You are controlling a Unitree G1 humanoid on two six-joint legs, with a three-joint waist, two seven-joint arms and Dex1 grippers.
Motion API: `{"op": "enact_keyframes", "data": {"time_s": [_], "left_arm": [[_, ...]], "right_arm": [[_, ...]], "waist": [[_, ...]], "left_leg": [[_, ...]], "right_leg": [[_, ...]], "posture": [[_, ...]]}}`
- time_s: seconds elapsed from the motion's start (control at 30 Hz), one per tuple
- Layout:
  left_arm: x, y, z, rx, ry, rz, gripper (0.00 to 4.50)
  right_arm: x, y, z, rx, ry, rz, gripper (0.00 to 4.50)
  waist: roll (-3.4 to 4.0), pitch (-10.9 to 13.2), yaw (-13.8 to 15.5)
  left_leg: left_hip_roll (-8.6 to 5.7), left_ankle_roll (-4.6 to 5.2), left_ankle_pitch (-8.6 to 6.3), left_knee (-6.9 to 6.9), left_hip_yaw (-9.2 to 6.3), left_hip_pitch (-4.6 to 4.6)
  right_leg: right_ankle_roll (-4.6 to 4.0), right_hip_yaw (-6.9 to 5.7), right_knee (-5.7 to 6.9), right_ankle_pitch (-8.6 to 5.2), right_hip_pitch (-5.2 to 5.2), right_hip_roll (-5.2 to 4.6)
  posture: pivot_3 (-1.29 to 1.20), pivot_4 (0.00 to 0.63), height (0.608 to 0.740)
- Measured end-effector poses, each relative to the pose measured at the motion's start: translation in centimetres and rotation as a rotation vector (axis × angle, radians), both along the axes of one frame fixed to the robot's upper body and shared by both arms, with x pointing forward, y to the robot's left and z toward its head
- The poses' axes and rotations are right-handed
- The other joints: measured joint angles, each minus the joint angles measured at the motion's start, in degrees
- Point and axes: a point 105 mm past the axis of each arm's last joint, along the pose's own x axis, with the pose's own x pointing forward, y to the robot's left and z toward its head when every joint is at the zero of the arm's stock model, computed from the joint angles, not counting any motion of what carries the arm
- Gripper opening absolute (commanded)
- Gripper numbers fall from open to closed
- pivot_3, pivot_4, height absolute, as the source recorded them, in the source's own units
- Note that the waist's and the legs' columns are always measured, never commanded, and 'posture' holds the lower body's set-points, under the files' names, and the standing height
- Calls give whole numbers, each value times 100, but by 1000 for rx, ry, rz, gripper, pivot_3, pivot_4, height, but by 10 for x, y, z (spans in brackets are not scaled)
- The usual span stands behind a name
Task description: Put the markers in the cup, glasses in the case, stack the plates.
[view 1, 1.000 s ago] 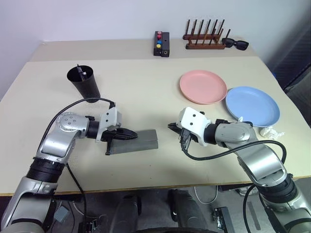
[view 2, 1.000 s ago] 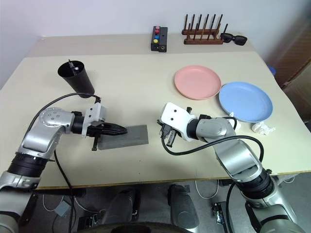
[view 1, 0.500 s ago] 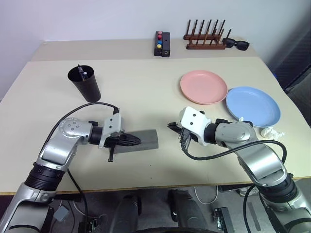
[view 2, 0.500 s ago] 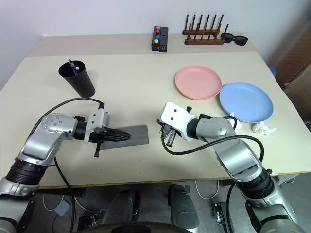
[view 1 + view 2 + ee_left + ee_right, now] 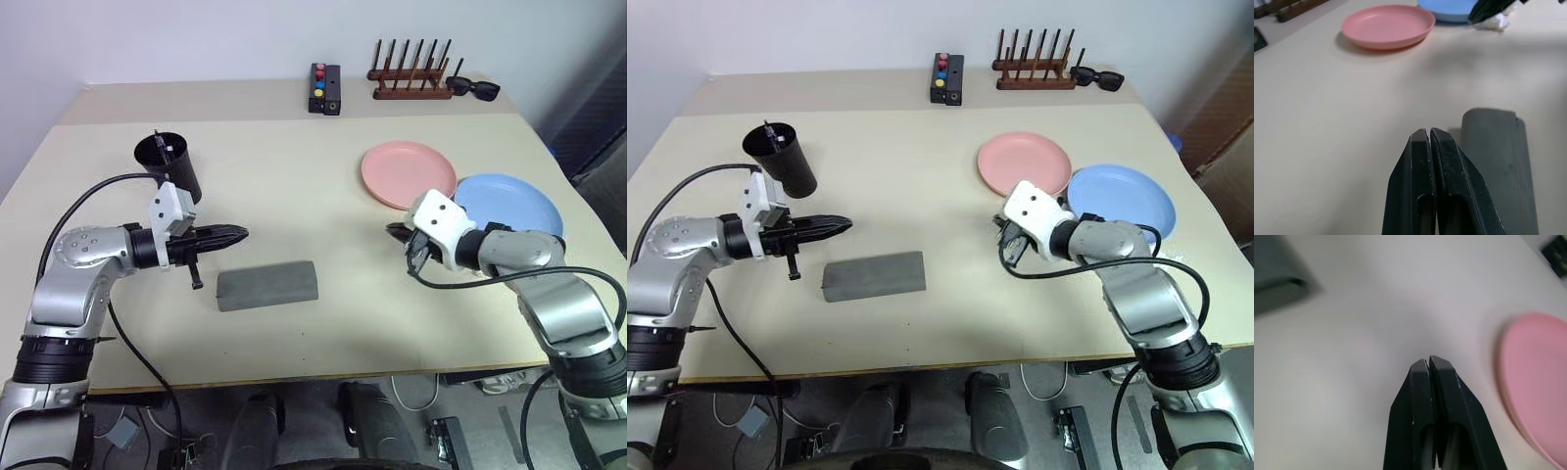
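Two plates remain unstacked: the pink plate [image 5: 409, 174] and blue plate [image 5: 509, 213] sit side by side on the counter [image 5: 294, 196]. Markers [image 5: 163, 145] poke from the cup [image 5: 168, 166], and the case [image 5: 267, 285] lies shut, so stacking looks next. The left claw [image 5: 233, 234] and right claw [image 5: 399, 234] are both pinched closed, empty. The right must open and take the pink rim.

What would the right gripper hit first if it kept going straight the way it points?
Probably bare table. The shut right gripper aims down and toward the robot's left, with the pink plate off to one side; depth is uncertain.
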Motion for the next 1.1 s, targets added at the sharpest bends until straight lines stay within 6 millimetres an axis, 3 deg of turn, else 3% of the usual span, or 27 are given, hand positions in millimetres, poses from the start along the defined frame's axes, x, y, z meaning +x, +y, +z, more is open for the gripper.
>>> {"op": "enact_keyframes", "data": {"time_s": [0.17,0.4,0.5,0.67,0.77,0.9,1.1], "left_arm": [[-5,-6,-7,-23,11,-2,0],[-16,-30,-8,-75,25,-68,0],[-17,-33,-9,-78,27,-68,0],[-19,-35,-9,-76,26,-56,0],[-22,-35,-9,-75,24,-50,0],[-23,-35,-11,-75,34,-36,0],[-23,-34,-10,-75,31,-25,0]], "right_arm": [[17,-31,-12,-75,-32,-76,3200],[57,-55,-19,-303,-180,-73,3200],[78,-51,-19,-336,-240,-67,3200],[94,-43,-34,-388,-266,-19,3200],[96,-41,-38,-413,-274,13,2010],[95,-40,-49,-432,-271,41,28],[89,-39,-48,-493,-341,95,28]], "waist": [[0,0,32],[4,2,-40],[5,3,-39],[5,3,-21],[3,1,-25],[3,2,-22],[6,3,-19]], "left_leg": [[-1,0,0,1,2,-1],[-1,0,0,0,11,8],[1,0,0,-3,9,9],[-5,-1,0,-2,11,5],[-5,-1,0,0,12,8],[-4,-1,1,0,9,10],[-4,-1,1,-1,8,9]], "right_leg": [[0,0,-1,0,1,-3],[1,8,2,2,1,3],[0,8,3,2,1,7],[1,10,1,3,3,-7],[1,12,0,3,7,-7],[1,11,4,3,7,-2],[1,11,4,3,6,-3]], "posture": [[0,150,735],[0,150,735],[0,150,735],[0,150,735],[0,150,735],[0,150,735],[0,150,735]]}}
